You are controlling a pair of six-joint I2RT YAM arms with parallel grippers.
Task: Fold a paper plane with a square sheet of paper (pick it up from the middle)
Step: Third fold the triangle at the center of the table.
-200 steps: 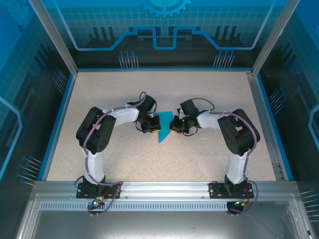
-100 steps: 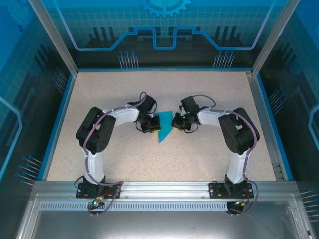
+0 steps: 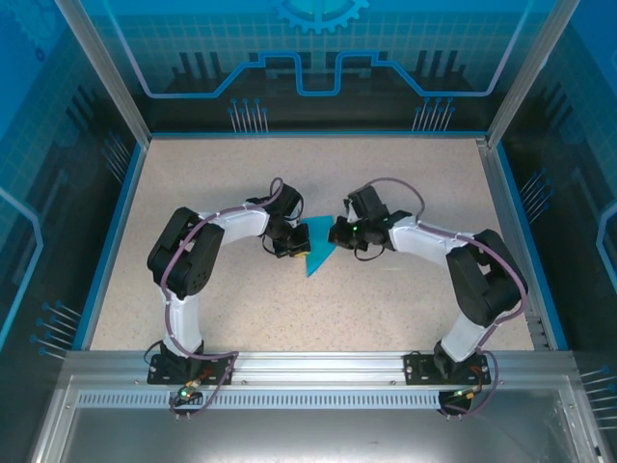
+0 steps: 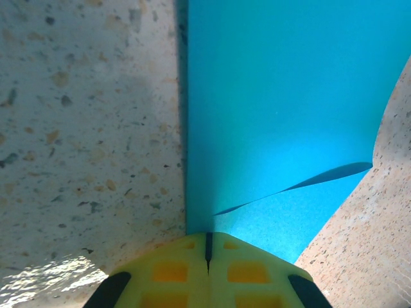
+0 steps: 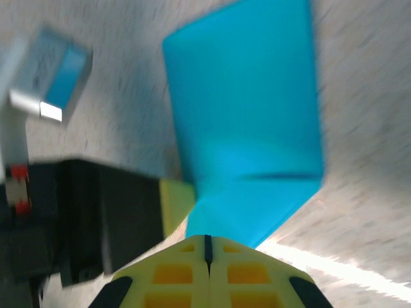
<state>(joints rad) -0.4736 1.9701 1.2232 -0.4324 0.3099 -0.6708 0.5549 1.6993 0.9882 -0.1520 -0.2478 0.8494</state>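
Closed left claw touches paper's edge; closed right claw is raised above it.

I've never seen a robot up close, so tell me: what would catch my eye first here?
The bright turquoise paper, partly folded to a point, lies in the middle of the speckled table. Two black-and-white arms curl in from either side, with the left gripper shut at the paper's edge and the right gripper shut and raised above it. Up close, the left gripper's yellow fingertips meet the paper.

A folded turquoise paper lies on the speckled beige table.
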